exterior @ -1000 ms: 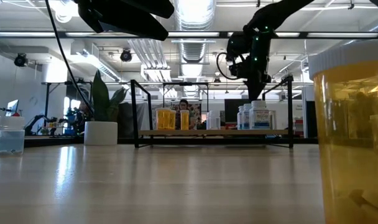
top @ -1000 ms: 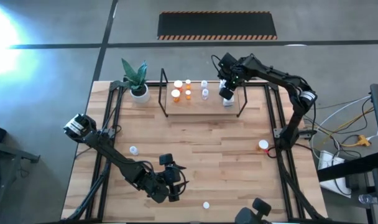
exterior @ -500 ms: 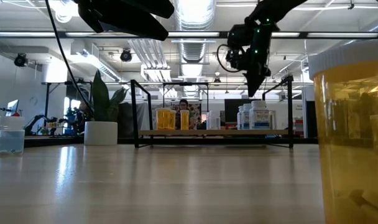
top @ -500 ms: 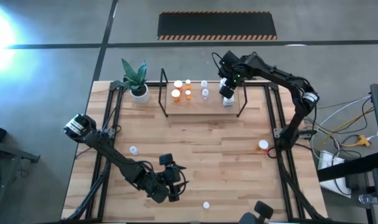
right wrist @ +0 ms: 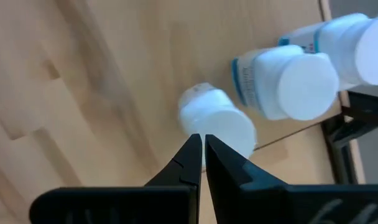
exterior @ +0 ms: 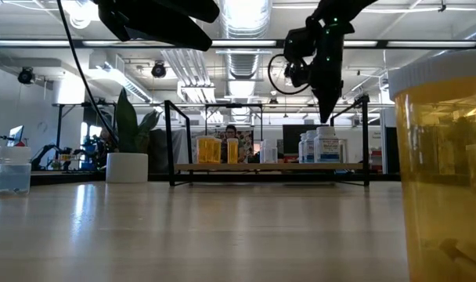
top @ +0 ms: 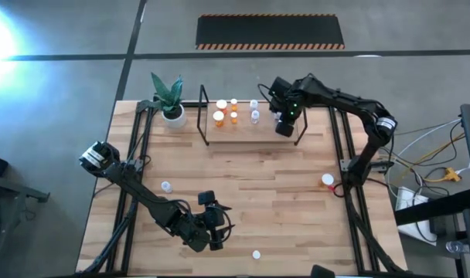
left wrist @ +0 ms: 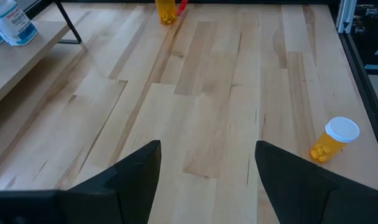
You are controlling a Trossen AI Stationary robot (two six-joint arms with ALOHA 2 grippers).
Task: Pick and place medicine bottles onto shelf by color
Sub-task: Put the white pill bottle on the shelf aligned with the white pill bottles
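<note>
1. Overhead, the right hand [top: 284, 127] is hanging above the right end of the shelf [top: 250, 131], fingers pinched together and gripping nothing; in its wrist view the closed tips are pointing down at white bottles [right wrist: 282, 81] standing on the shelf board.
2. The left hand [top: 214, 224] is waiting low over the near part of the worktop [top: 281, 201], fingers spread and empty; its wrist view is showing bare wood between them.
3. Already the shelf is carrying orange bottles [top: 219, 117] toward its left, pale ones [top: 254, 114] in the middle and white ones at the right end, so sorting looks well along.
4. Loose bottles are still lying out on the worktop: a clear one [top: 166, 186] near the left side, a small white-capped one [top: 256, 254] at the near edge, an orange one [top: 327, 181] by the right frame. The left wrist view is showing an orange bottle [left wrist: 335, 138] standing upright.
5. Handling judgement: these bottles look like light, stiff plastic with smooth round walls, so likely slippery and ready to roll when tipped. Taking hold across the body just under the cap is looking safest; a grip on the cap alone may slip.
6. Risk: the shelf bottles are standing close together, so a hand coming down between them could knock a neighbour over.
</note>
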